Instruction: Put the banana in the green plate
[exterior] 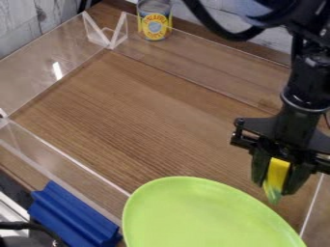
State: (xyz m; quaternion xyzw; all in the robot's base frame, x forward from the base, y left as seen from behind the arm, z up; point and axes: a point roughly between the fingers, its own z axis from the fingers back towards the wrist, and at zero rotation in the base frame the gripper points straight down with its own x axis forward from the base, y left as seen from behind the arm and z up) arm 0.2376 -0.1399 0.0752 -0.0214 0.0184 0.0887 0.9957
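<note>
Banana (277,174) hangs upright, long axis vertical, clamped tight in the downward-pointing gripper (279,177) just beside the far-right rim of the green plate (206,217), whose centre lies down-left toward the camera.

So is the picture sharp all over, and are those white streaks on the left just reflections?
In the single camera view, the clear side wall catches bright white glare streaks; the wooden table shows soft sheen, no hard shadows. The gripper holding the banana looks a little soft, as does the green plate; the yellow can at the back is too blurred to read.
</note>
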